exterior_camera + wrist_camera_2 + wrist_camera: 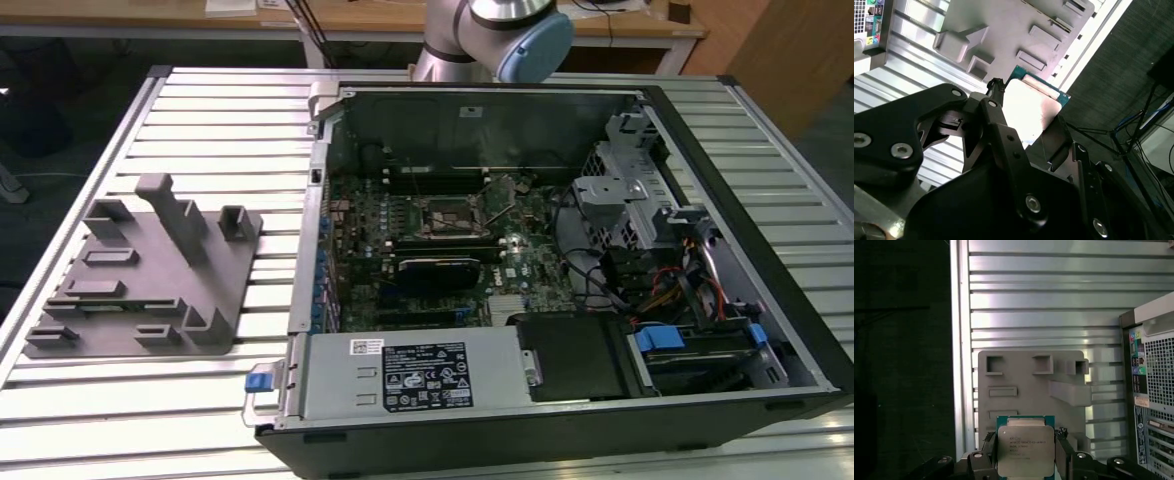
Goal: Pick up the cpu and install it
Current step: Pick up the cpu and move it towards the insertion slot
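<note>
The fingers (pixel 1061 442) clenched the cpu (pixel 1025 450) by its edges, clear of the grey moulded tray (pixel 1024 375); pickup looked done, seating it in the motherboard socket (pixel 451 213) was not.

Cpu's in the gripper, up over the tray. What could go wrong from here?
1. The gripper holds the cpu by two opposite edges; a slip could drop it onto the grey tray or the slatted table.
2. The socket sits deep in the open case, between the memory slots; the gripper might catch on them.
3. If the cpu is seated skewed, it could damage the socket.
</note>
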Controlling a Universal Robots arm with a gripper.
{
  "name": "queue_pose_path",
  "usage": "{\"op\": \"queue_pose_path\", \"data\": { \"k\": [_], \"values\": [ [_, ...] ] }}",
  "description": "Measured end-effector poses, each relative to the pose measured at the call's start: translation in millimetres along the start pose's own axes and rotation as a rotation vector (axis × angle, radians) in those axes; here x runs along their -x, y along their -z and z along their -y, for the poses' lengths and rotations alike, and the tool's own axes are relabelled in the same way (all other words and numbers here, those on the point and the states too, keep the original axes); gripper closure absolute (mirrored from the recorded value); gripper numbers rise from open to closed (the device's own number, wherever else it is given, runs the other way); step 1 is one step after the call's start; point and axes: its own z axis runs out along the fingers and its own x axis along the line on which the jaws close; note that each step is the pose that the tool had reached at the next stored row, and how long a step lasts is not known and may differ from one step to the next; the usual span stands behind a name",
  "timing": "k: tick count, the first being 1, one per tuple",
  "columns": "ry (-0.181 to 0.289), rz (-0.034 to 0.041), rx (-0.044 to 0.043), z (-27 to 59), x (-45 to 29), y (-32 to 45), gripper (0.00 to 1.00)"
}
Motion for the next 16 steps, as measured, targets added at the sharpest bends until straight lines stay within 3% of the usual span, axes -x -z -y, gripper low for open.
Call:
{"op": "queue_pose_path", "data": {
  "k": [16],
  "values": [
    [0.001,0.0144,0.0009,-1.8,2.7,27.7,0.45]
  ]
}}
